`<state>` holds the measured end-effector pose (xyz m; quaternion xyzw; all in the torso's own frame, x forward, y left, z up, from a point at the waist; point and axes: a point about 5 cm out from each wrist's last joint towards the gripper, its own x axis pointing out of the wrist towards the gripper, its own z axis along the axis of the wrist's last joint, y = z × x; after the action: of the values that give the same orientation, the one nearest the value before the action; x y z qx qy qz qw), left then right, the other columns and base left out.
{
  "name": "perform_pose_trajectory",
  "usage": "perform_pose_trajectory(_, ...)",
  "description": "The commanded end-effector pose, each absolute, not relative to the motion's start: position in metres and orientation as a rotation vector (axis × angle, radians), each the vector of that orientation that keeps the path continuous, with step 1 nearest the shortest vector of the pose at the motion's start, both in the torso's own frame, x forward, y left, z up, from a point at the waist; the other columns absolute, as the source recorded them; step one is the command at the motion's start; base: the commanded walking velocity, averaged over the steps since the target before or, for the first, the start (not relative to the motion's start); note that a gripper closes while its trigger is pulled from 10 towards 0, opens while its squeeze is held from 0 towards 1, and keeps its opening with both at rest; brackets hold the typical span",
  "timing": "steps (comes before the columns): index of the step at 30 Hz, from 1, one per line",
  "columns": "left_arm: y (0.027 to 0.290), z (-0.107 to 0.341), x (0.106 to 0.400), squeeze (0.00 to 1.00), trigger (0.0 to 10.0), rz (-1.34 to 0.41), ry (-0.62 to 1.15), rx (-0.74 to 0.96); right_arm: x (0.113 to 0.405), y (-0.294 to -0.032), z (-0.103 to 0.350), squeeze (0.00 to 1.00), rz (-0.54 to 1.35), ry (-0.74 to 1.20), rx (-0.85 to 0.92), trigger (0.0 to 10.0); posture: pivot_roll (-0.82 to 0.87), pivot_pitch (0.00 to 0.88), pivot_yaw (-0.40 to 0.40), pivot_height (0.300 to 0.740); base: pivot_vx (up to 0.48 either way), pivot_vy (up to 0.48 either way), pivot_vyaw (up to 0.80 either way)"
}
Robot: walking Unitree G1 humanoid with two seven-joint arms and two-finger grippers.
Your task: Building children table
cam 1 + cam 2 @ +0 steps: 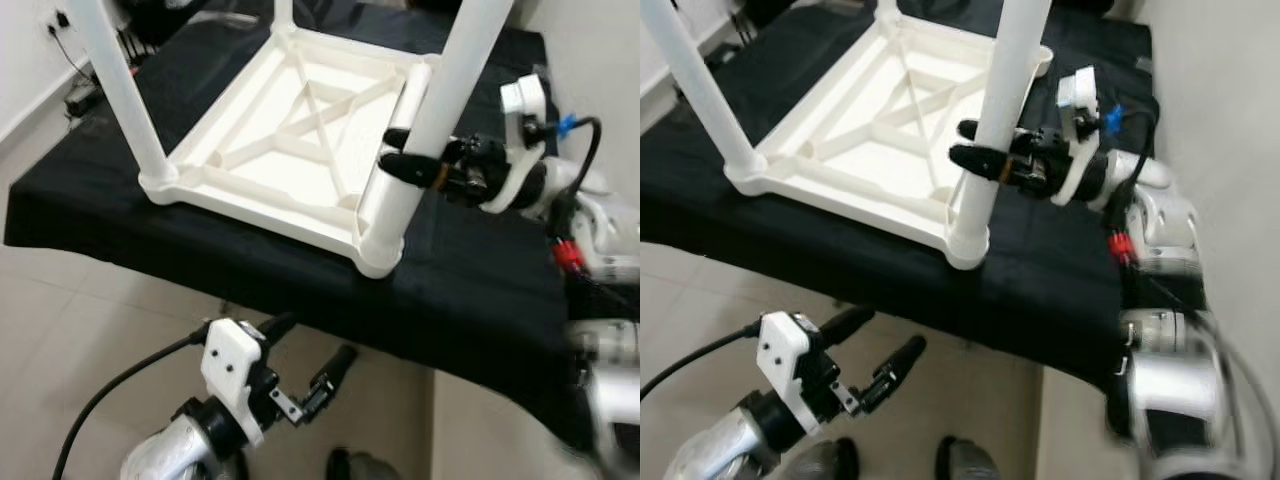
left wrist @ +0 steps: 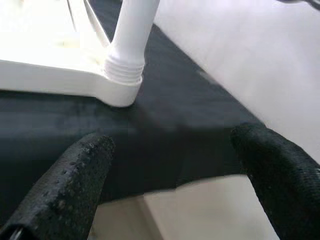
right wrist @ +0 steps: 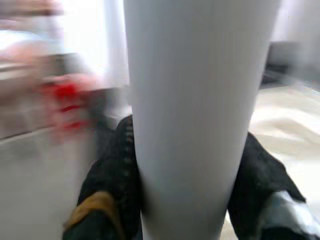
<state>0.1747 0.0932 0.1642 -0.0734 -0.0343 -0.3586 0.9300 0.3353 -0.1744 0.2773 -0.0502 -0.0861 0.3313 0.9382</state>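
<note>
My right gripper (image 1: 400, 160) clamps the near-right leg (image 1: 440, 100); I'd twist it squarely into the upturned tabletop (image 1: 250, 150); left gripper (image 1: 310, 360) hangs wide, idle.

You have no readable text, label, brand, number or sign anywhere here: nothing legible on any surface in either eye view or either wrist view.
</note>
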Motion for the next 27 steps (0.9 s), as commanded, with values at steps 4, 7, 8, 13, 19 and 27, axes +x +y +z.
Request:
perform_pose_trajectory(4, 0.089, 0.147, 0.188, 0.0, 10.0, -0.716, -0.055, -0.136, 0.311, -0.155, 0.2, 0.0, 0.089, 0.102, -0.054, 0.0, 0.03, 0.091, -0.167, 0.74, 0.0, 0.0, 0.0)
perform_pose_trajectory(7, 0.088, 0.145, 0.193, 0.0, 10.0, -0.711, -0.059, -0.132, 0.315, -0.127, 0.19, 0.0, 0.194, 0.128, 0.006, 0.0, 0.03, 0.07, -0.169, 0.74, 0.0, 0.0, 0.0)
perform_pose_trajectory(8, 0.088, 0.143, 0.197, 0.0, 10.0, -0.701, -0.063, -0.131, 0.323, -0.107, 0.19, 0.0, 0.262, 0.124, 0.053, 0.0, 0.03, 0.055, -0.17, 0.74, 0.0, 0.0, 0.0)
perform_pose_trajectory(13, 0.089, 0.143, 0.199, 0.0, 10.0, -0.689, -0.068, -0.132, 0.335, -0.097, 0.2, 0.0, 0.309, 0.102, 0.071, 10.0, 0.02, 0.061, -0.166, 0.74, 0.0, 0.0, 0.0)
perform_pose_trajectory(19, 0.088, 0.148, 0.191, 0.0, 10.0, -0.698, -0.07, -0.146, 0.332, -0.103, 0.213, 1.0, 0.439, 0.086, 0.091, 10.0, 0.01, 0.124, -0.145, 0.74, 0.0, 0.0, 0.0)
perform_pose_trajectory(27, 0.087, 0.156, 0.171, 0.0, 10.0, -0.715, -0.069, -0.163, 0.332, -0.128, 0.247, 1.0, 0.826, -0.098, 0.062, 10.0, 0.03, 0.206, -0.127, 0.74, 0.0, 0.0, 0.0)
